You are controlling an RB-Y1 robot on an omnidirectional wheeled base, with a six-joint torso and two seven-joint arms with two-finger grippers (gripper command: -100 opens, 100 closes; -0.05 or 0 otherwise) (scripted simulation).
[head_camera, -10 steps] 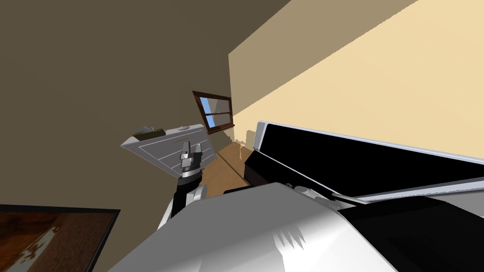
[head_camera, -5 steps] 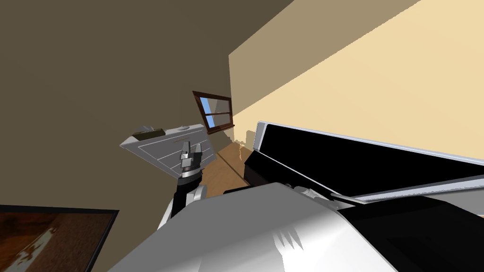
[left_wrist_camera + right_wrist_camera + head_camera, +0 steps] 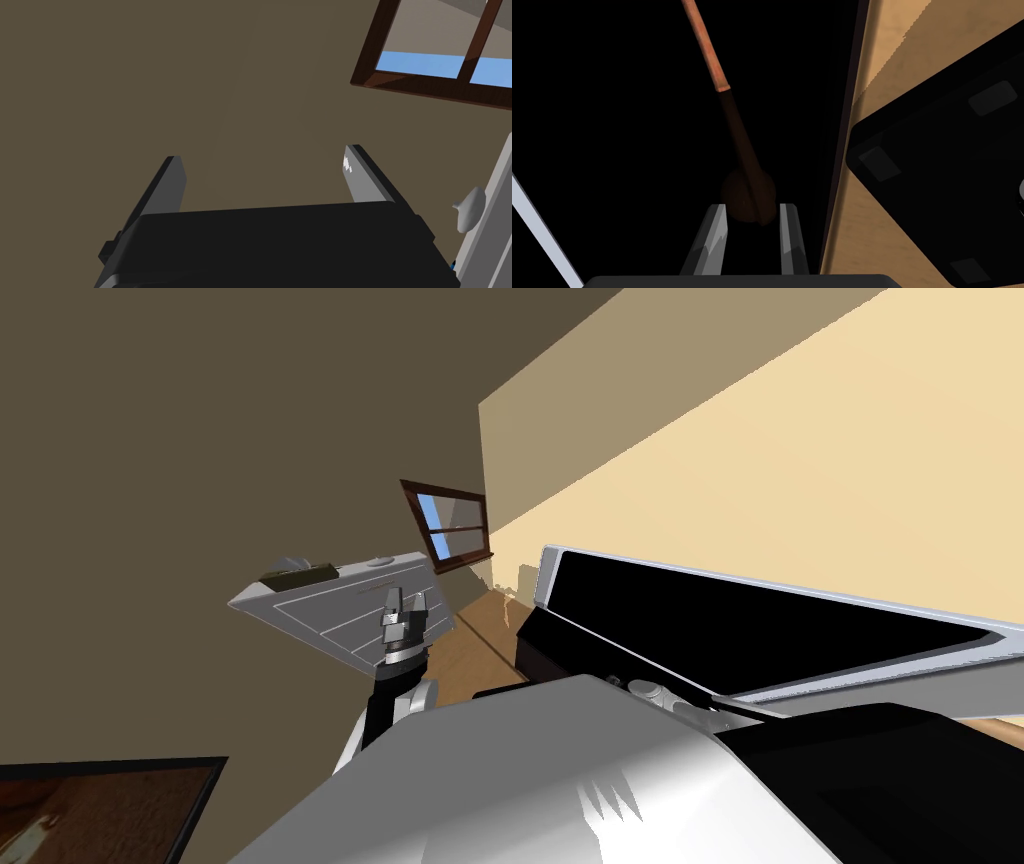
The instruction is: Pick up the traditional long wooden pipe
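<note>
Black surface (image 3: 612, 125) lies behind the pipe (image 3: 739, 135), whose dark bowl the right gripper (image 3: 754, 210) pinches. Well apart from the pipe, the left gripper (image 3: 263, 155) stands spread.

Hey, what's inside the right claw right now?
The right claw is shut on the dark round bowl of the long pipe, reddish stem pointing away. Whatever lies under the bowl is covered by it.

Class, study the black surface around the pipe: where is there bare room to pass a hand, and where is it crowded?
Bare black surface flanks the pipe on both sides, widest toward the grey bar. Crowded at the pipe's bowl, held by the right gripper, and narrow toward the wooden floor.
</note>
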